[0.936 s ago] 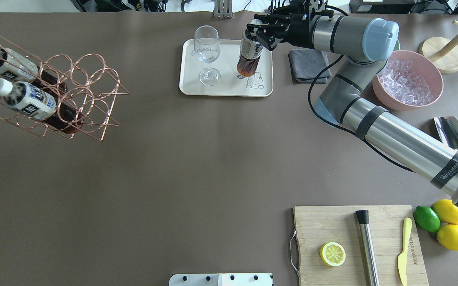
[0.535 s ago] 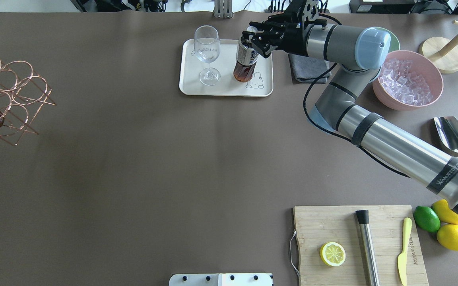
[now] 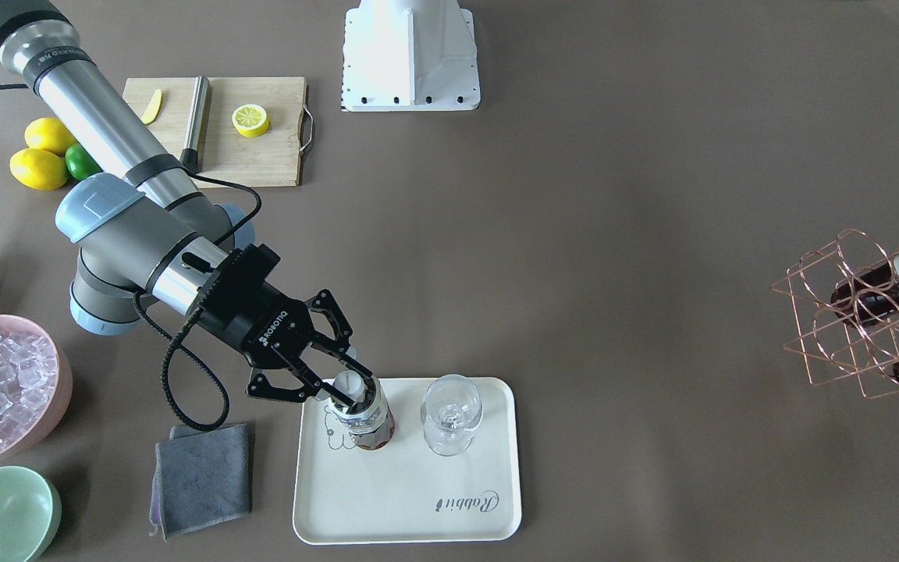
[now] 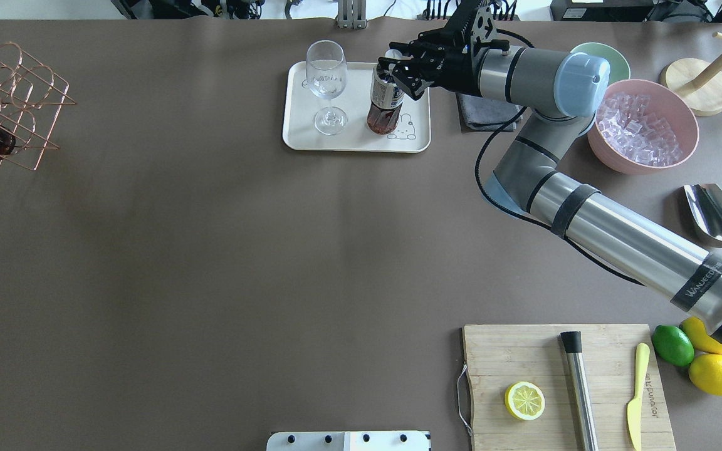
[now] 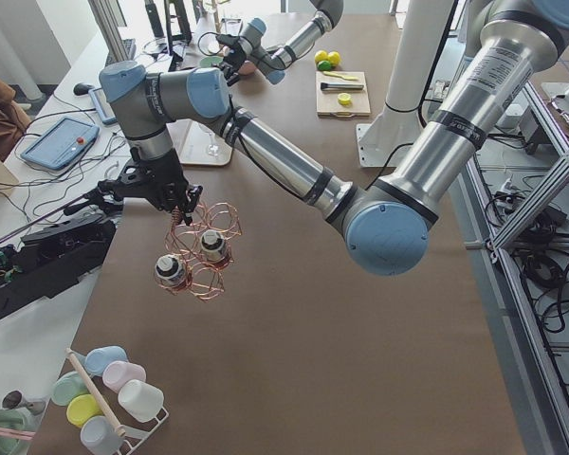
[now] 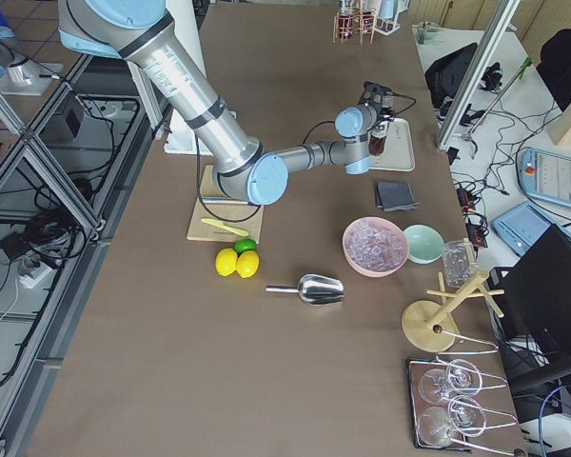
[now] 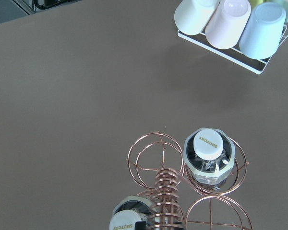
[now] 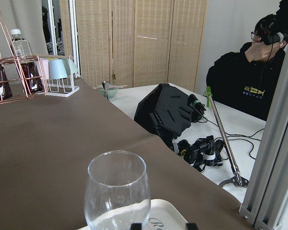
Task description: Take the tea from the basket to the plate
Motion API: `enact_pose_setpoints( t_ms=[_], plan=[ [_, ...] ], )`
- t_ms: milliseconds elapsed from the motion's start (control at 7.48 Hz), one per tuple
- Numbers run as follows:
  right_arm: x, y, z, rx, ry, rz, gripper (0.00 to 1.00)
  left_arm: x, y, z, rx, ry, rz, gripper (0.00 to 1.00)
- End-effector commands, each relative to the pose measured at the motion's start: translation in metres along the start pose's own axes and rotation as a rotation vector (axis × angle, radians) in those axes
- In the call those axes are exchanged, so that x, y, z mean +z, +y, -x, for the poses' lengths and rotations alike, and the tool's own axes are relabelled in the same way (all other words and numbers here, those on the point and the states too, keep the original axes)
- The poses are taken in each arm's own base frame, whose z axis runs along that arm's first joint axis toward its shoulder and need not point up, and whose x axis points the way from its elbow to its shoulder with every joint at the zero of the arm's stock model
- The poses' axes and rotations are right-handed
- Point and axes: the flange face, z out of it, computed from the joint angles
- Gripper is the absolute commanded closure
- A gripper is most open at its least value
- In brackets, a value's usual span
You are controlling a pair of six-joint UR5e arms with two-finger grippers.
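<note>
Find tea (image 3: 364, 421) on plate (image 3: 418, 499), upright, cap up, long axis near vertical, just beside glass (image 3: 451, 414). See right tool (image 3: 350, 384) narrowed onto cap, pinching tea. See left tool (image 5: 174, 203) gripping basket (image 5: 199, 261) handle, above counter (image 3: 574, 234).

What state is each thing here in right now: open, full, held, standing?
Small clear bottle of reddish-brown tea: capped, upright on the cream rectangular tray.
Right gripper: shut on that bottle's neck.
Clear stemmed glass: upright on the tray, empty.
Copper wire basket: hanging in the air, holding two capped bottles.
Left gripper: shut on the basket's handle.
Pink bowl: full of ice cubes.
</note>
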Motion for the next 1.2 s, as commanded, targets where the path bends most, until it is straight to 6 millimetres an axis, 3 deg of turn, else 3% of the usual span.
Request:
enact_pose_setpoints(
  t_ms=[0, 134, 267, 535, 802, 1069],
  plan=[
    [0.004, -0.007, 0.006, 0.001, 0.007, -0.013, 0.33, 0.029, -0.033, -0.037, -0.131, 0.048, -0.081, 1.0],
    [0.004, -0.008, 0.01, 0.009, 0.002, -0.017, 0.0, 0.037, -0.039, -0.045, -0.209, 0.069, -0.083, 1.0],
    [0.004, -0.009, 0.011, 0.008, 0.001, -0.02, 0.0, 0.047, -0.048, -0.057, -0.238, 0.1, -0.092, 1.0],
    [0.0, -0.014, 0.014, 0.005, -0.008, -0.029, 0.0, 0.058, -0.041, -0.064, -0.247, 0.087, -0.108, 1.0],
    [-0.01, -0.038, 0.019, -0.004, -0.039, -0.032, 0.0, 0.074, -0.024, -0.076, -0.272, 0.112, -0.129, 1.0],
    [-0.06, -0.073, -0.019, -0.015, -0.146, 0.089, 0.0, 0.08, -0.015, -0.08, -0.266, 0.103, -0.131, 1.0]
  ],
)
